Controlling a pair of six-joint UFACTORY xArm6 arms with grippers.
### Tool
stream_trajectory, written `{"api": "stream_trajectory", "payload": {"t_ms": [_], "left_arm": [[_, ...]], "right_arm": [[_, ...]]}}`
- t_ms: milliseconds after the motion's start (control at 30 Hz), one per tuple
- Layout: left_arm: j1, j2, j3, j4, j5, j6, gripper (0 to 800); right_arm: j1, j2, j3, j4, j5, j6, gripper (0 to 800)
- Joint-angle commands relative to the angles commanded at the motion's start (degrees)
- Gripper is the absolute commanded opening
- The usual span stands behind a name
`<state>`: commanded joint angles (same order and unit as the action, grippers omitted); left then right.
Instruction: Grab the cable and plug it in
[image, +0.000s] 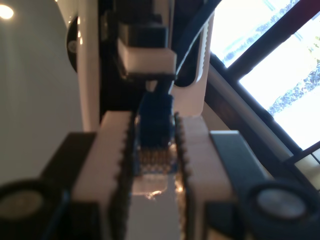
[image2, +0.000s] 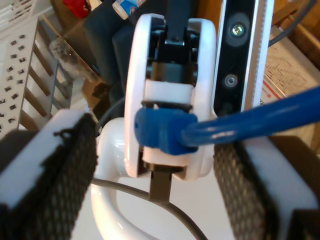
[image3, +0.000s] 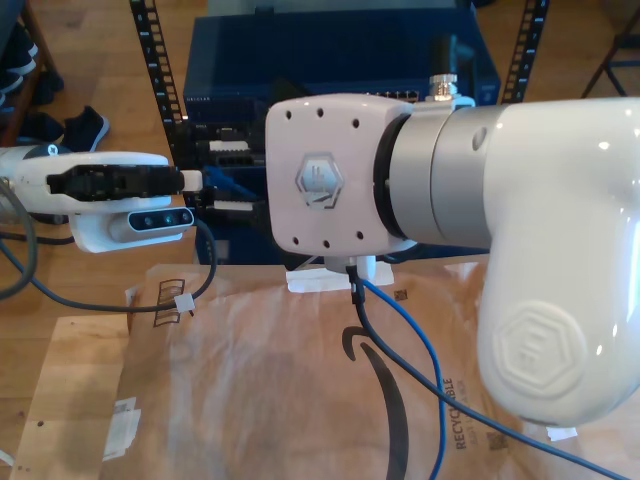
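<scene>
"RECYCLABLE" was printed on the brown paper (image3: 250, 380) nearest the exterior camera. My first gripper (image: 155, 165) pinched the plug of the cable (image: 155, 135); my second gripper (image2: 155, 165) stood partly open around the blue cable's boot, beyond it a white basket (image2: 20, 65).

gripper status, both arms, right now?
My first gripper: shut on the cable's plug.
My second gripper: open, pads apart, the cable passes between them without being pinched.
</scene>
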<state>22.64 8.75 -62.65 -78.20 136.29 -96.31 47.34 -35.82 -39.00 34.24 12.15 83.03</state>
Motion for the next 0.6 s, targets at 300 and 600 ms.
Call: {"api": "stream_trajectory", "payload": {"t_ms": [300,600], "left_arm": [[0.0,-0.1,-0.3,-0.3,-0.1,0.2,46],[0.1,-0.1,0.0,-1.7,0.3,0.1,54]], "right_arm": [[0.0,0.0,0.0,0.0,0.0,0.0,284],[0.0,0.0,0.0,0.0,0.0,0.0,266]]}}
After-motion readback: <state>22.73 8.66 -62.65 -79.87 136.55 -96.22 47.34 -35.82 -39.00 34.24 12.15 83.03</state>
